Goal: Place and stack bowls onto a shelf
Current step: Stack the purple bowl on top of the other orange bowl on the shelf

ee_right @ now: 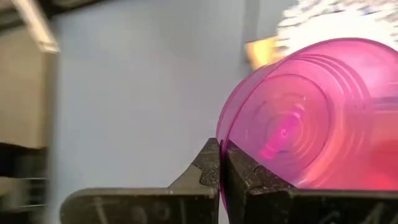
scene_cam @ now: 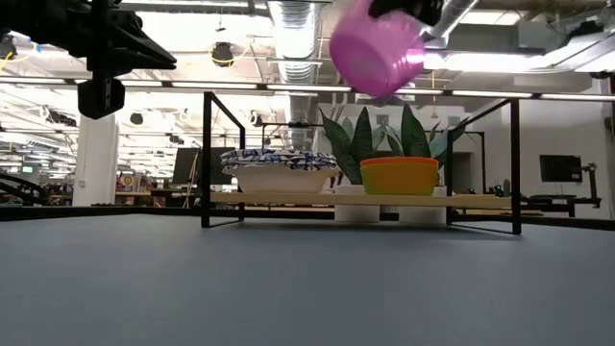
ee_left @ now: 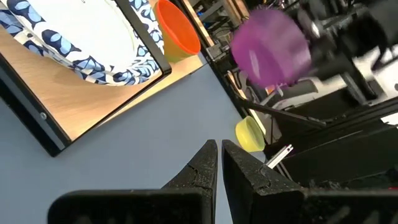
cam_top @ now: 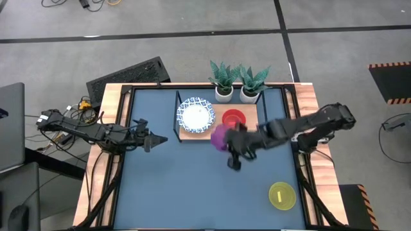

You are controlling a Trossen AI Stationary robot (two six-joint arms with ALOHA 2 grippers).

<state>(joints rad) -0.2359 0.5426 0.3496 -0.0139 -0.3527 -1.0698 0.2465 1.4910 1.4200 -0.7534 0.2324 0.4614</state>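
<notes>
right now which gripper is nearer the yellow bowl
Right. The right gripper, shut on the purple bowl, is above mid-table near the shelf, with the yellow bowl at its near-right. The left gripper is farther, over the table's left side.

1. Two small white plant pots (cam_top: 236, 94) stand side by side at the table's far edge, each with spiky green leaves (scene_cam: 384, 135).
2. Dark-blue tabletop (cam_top: 192, 186), bordered by a light wood rim (cam_top: 110, 102).
3. Black keyboard-like slab (cam_top: 128, 76) lies on the floor just past the far left corner.
4. Tangle of cables (cam_top: 82, 106) beside the table's left edge.
5. Grey floor crossed by black lines (cam_top: 160, 35).
6. Hazard-striped mat (cam_top: 392, 80) at the far right.
7. Ceiling ducts and lights (scene_cam: 288, 29) show in the room behind.
</notes>
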